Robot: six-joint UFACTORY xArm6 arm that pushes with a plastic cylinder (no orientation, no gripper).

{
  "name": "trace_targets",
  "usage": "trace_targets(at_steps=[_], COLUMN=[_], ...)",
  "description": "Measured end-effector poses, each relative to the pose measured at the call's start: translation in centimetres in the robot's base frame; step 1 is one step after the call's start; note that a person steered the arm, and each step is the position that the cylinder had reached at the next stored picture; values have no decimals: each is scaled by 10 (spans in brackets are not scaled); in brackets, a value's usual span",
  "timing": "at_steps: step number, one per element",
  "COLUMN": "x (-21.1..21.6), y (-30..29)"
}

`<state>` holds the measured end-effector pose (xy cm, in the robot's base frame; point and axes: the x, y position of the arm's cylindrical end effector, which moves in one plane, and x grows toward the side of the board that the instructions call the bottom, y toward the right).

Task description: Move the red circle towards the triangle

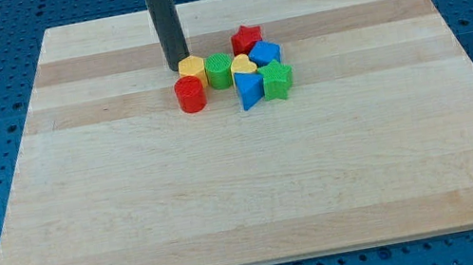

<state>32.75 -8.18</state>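
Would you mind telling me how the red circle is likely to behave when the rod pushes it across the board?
The red circle looks short and wide, so it will probably slide flat, not tip. Its round side may make it slip off my tip. The wooden board looks smooth, so it should glide easily.

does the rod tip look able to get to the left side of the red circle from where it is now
Probably yes. My tip sits just behind the red circle, beside the yellow block. The board to the circle's left is bare, so nothing seems to block that route; the blue triangle lies on the circle's right.
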Motion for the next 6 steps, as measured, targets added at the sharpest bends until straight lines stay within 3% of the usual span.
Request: trace_targets(at_steps=[2, 6], x=[11, 62], y=[-45, -1])
